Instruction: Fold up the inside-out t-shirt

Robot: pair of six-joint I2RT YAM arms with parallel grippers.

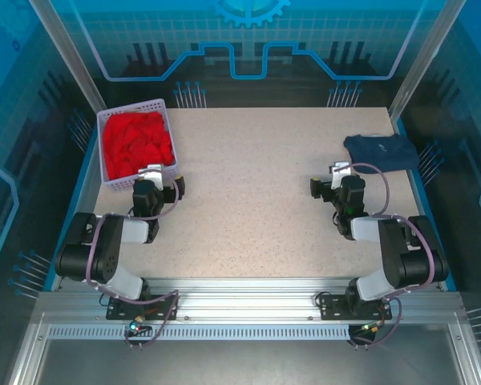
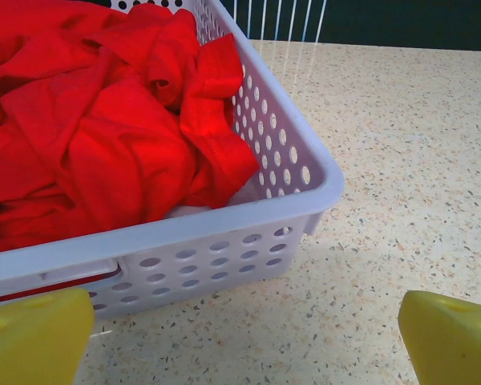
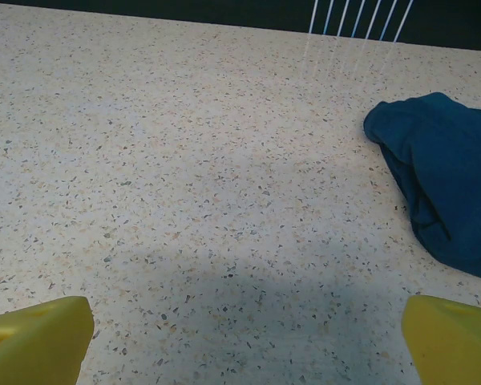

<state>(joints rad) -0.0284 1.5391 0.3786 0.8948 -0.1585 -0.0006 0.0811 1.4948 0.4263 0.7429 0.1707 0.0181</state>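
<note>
Our left claw and right claw both stand open and empty. We fear the crumpled inside-out t-shirt may snag on the basket when lifted and drag it along.

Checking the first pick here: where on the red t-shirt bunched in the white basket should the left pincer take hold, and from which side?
Probably the raised hemmed fold of the red t-shirt nearest the right wall of the basket, taken from above: it stands proud of the heap, and the walls bar any sideways approach. The left pincer, open, sits just outside the near wall.
</note>
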